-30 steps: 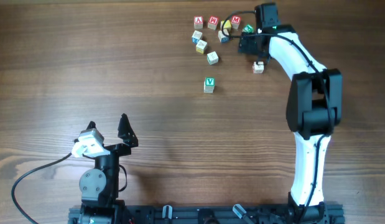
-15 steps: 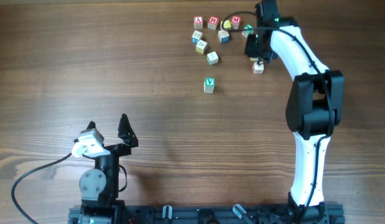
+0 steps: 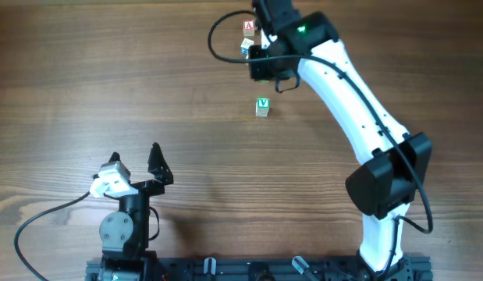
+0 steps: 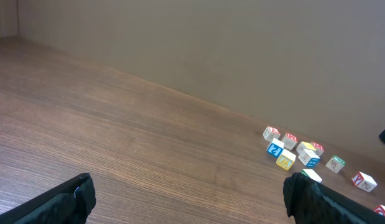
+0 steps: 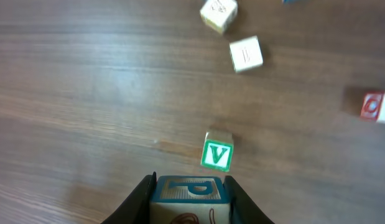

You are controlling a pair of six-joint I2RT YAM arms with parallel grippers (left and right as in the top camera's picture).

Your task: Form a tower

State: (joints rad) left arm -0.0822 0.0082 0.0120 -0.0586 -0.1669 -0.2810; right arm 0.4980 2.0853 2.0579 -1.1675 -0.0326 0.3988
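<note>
My right gripper (image 5: 189, 200) is shut on a pale wooden cube with a blue P (image 5: 189, 190) on top, held above the table. In the overhead view the right gripper (image 3: 262, 64) hangs just behind a cube with a green V (image 3: 262, 106) on a stack that stands by itself; from the wrist this V cube (image 5: 217, 154) lies just ahead of the held one and slightly right. It looks like the top one of two stacked cubes. The tower is in view. My left gripper (image 3: 136, 158) rests open and empty near the front left, far from the cubes.
Loose letter cubes lie at the back of the table: a red A cube (image 3: 249, 26) and a blue one (image 3: 246, 46) beside the right arm, others hidden under it. The wrist sees two pale cubes (image 5: 246, 53) and a red one (image 5: 372, 106). The left wrist sees the cluster (image 4: 292, 149).
The right gripper shut on the P cube at the right of the cluster, then the arm swung left, carrying it to just behind the V cube. The left arm has not moved.
</note>
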